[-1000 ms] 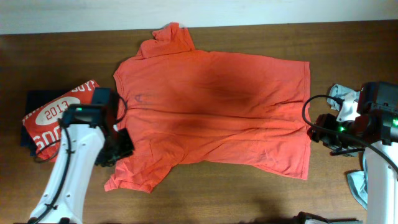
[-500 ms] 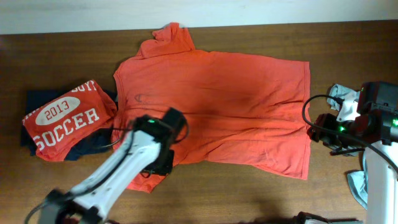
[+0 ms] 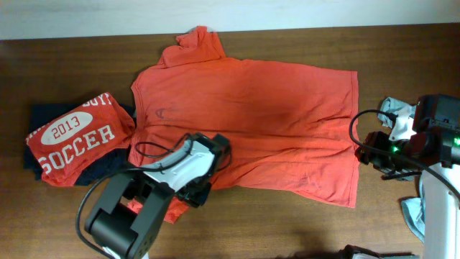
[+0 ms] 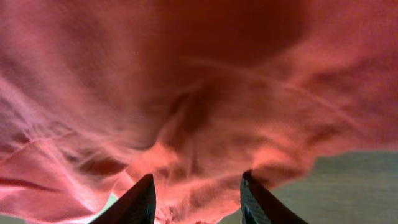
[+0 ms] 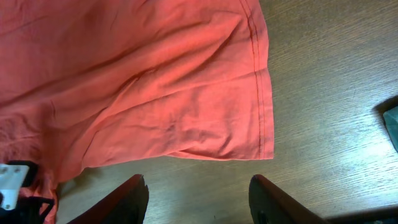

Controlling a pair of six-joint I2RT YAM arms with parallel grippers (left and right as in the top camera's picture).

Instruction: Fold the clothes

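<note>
A large orange-red T-shirt [image 3: 251,115] lies spread flat on the table, collar to the left and hem to the right. My left gripper [image 3: 192,188] is low over its near left edge by the sleeve. In the left wrist view it [image 4: 198,205] is open, with bunched orange cloth [image 4: 186,112] between the fingers. My right gripper [image 3: 372,155] hangs just off the hem's near right corner. In the right wrist view it [image 5: 200,205] is open and empty over bare wood, and the hem [image 5: 261,93] lies ahead of it.
A folded red shirt with a white "SOCCER" print [image 3: 72,137] lies on a dark navy shirt [image 3: 108,169] at the left. Light grey-blue cloth [image 3: 397,111] lies by the right arm, with more at the right edge [image 3: 413,219]. The table's far edge meets a white wall.
My left arm has swung right from beside the SOCCER shirt onto the orange shirt's near left edge, uncovering the SOCCER print. The right arm has not moved.
</note>
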